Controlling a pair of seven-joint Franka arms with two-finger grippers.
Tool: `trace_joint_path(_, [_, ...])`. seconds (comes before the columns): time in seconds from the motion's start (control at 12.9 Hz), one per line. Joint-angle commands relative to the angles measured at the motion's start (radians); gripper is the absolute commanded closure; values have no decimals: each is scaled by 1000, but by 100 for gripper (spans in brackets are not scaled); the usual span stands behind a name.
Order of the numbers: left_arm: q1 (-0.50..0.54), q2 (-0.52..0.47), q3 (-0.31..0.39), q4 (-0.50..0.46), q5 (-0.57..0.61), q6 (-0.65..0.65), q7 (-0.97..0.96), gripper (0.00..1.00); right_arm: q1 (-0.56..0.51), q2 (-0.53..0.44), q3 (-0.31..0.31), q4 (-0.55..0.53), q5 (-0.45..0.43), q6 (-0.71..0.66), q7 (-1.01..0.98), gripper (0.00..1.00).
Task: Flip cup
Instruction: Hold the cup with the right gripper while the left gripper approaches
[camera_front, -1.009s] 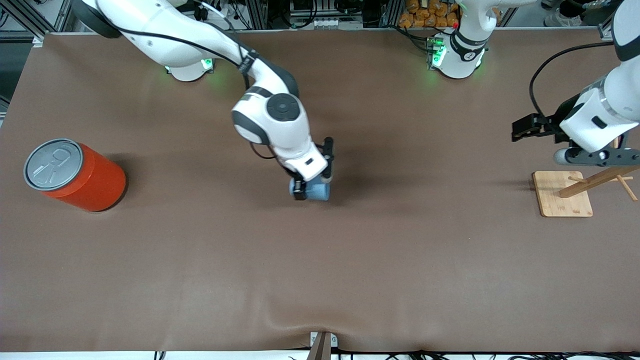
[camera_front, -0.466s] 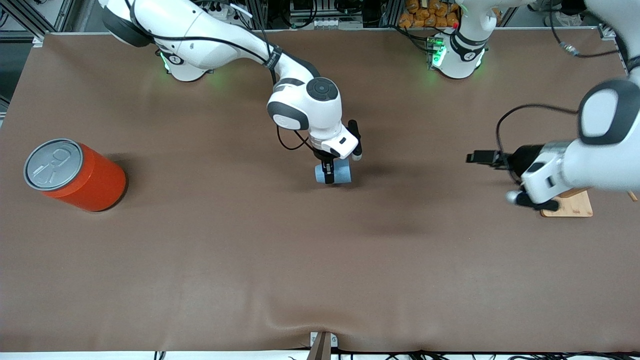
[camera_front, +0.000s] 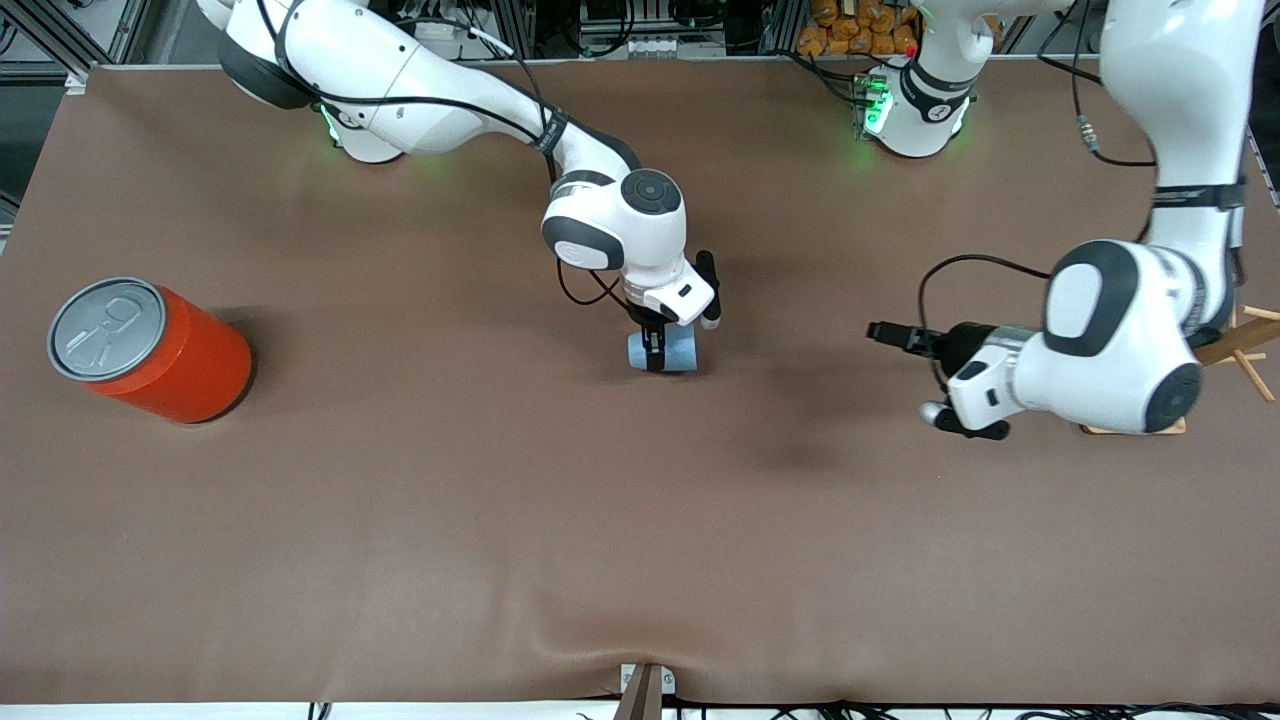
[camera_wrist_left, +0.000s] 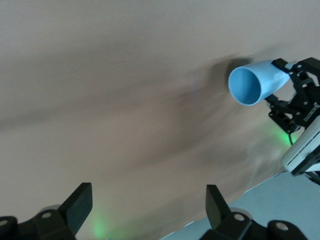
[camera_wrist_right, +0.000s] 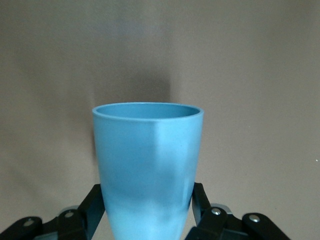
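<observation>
The light-blue cup (camera_front: 676, 351) is held on its side over the middle of the table, its open mouth turned toward the left arm's end. My right gripper (camera_front: 655, 350) is shut on the narrow base end, one finger on each side. The right wrist view shows the cup (camera_wrist_right: 148, 150) rising from between that gripper (camera_wrist_right: 147, 200). My left gripper (camera_front: 945, 415) hovers over the table between the cup and the wooden stand, open and empty. The left wrist view has its gripper (camera_wrist_left: 147, 195) facing the cup's darker inside (camera_wrist_left: 248, 86).
A large orange-red can (camera_front: 150, 350) with a grey pull-tab lid stands at the right arm's end. A wooden stand (camera_front: 1240, 345) on a flat base sits at the left arm's end, mostly hidden by the left arm.
The right gripper has carried the cup toward the left arm's end. The left arm has swung from over the wooden stand in toward the middle, turning its gripper at the cup.
</observation>
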Motion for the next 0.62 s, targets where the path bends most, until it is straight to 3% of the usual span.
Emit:
trace_joint_path(0.0, [-50, -23, 4, -96, -80, 137, 12, 0, 14, 25, -3, 16, -56, 0, 71, 100])
trace_joint_path(0.31, [-78, 22, 4, -105, -170, 181, 12, 0, 18, 44, -4, 18, -58, -2, 74, 100])
trace_joint_path(0.47, [-101, 45, 4, -108, -200, 203, 12, 0, 18, 42, -4, 18, -60, -2, 72, 87])
trace_joint_path(0.54, [-116, 55, 4, -110, -200, 222, 10, 0, 18, 42, -4, 18, -58, -2, 72, 86])
